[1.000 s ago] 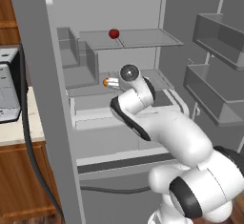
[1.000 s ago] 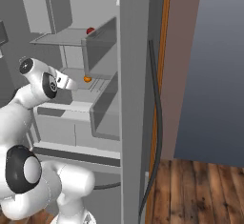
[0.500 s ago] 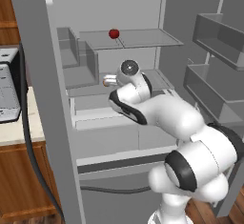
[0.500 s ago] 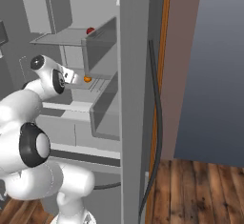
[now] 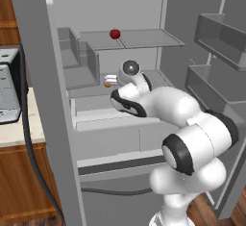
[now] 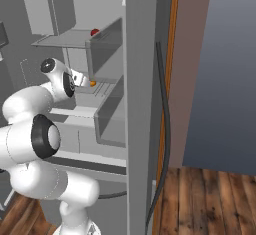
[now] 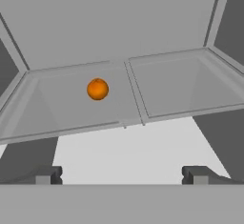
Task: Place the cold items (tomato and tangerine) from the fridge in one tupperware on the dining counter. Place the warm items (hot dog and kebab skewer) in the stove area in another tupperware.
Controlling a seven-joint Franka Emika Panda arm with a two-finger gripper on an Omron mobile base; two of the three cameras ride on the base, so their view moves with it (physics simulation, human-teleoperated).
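we're reaching into the open fridge [image 5: 144, 13] right now, arm stretched across the middle shelf [image 7: 167, 87]. in the hand view the gripper [image 7: 123, 174] is standing wide open, both dark fingertips [image 7: 45, 174] spread far apart at the bottom and nothing sitting between them, so we're not holding anything.

the tangerine [image 7: 97, 89] is lying on that middle shelf ahead of the gripper, on the left half of it, just left of the seam running down the shelf's middle and about halfway back. we're still clear of it, not touching. from the left base view it's peeking out as a bit of orange [image 5: 107, 84] right at the gripper's tip, and from the right base view it's the little orange dot [image 6: 92, 83] just past the hand.

the tomato [image 5: 115, 33] is sitting on the upper glass shelf [image 5: 149, 38], one level above where we're working, well apart from the gripper. in the right base view it's showing as a red bump [image 6: 94, 32] on that same shelf.

the fridge door bins [image 5: 216, 32] are hanging open off to the right.
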